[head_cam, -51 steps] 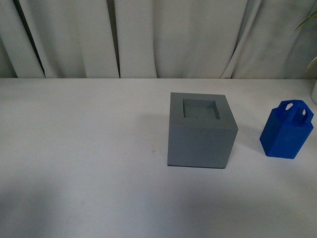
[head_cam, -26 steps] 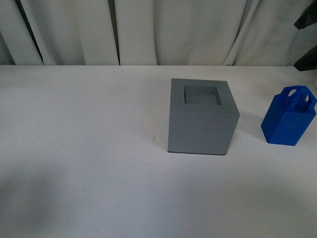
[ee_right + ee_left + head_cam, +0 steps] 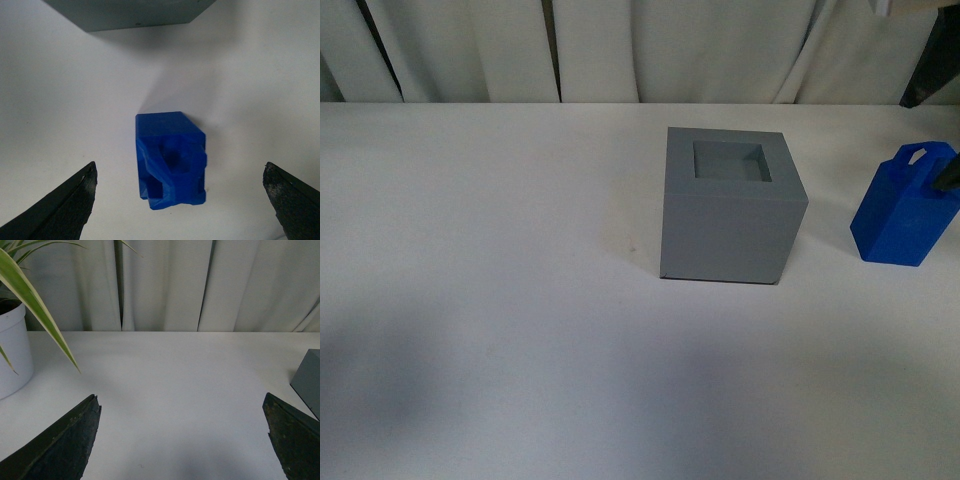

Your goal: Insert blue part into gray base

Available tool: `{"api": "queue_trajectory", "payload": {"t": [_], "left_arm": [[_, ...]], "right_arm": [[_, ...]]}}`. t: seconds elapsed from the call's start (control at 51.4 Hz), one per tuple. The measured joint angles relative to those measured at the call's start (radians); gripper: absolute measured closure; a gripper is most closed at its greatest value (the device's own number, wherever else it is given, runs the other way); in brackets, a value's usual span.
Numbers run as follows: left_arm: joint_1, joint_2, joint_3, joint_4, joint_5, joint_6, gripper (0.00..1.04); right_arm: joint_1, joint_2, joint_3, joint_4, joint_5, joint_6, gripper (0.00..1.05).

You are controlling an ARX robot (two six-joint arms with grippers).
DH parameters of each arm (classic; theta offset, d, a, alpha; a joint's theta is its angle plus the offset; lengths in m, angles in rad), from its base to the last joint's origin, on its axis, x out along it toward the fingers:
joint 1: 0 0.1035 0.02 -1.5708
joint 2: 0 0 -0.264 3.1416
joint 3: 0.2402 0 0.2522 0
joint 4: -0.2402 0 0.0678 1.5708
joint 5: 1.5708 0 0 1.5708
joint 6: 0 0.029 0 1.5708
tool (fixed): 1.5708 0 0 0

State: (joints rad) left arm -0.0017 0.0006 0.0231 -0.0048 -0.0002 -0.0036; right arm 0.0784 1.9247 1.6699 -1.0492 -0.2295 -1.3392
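Vs 0.5 s ago: front view sits higher. The table's [image 3: 500,250] far edge and the gray base [image 3: 732,215] are further up the frame. A dark finger [image 3: 948,178] at the right edge now overlaps the blue part's [image 3: 903,215] loop handle; before it was up in the top right corner, clear of the part.

Blue part stands upright on the table at the right edge of the frame, well apart from the base, not inserted.

Right gripper [image 3: 180,169]: fingers spread wide, blue part centred between them, no contact. Left gripper [image 3: 180,397]: also spread wide, over bare table, holding nothing.

Base: matte gray cube, sharp edges, square recess in the top face. Part: glossy blue prism, bevelled top. Finger pads [image 3: 70,440] look dark and rough. White tabletop, pleated pale curtain [image 3: 600,50] behind, white pot [image 3: 12,350] with striped leaves in the left wrist view.
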Motion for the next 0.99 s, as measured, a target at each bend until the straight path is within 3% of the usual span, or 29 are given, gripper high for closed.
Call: {"api": "queue_trajectory", "payload": {"t": [0.992], "left_arm": [[0.000,0.000,0.000,0.000,0.000,0.000,0.06]], "right_arm": [[0.016,0.074,-0.059,0.096,0.078,-0.037,0.07]]}}
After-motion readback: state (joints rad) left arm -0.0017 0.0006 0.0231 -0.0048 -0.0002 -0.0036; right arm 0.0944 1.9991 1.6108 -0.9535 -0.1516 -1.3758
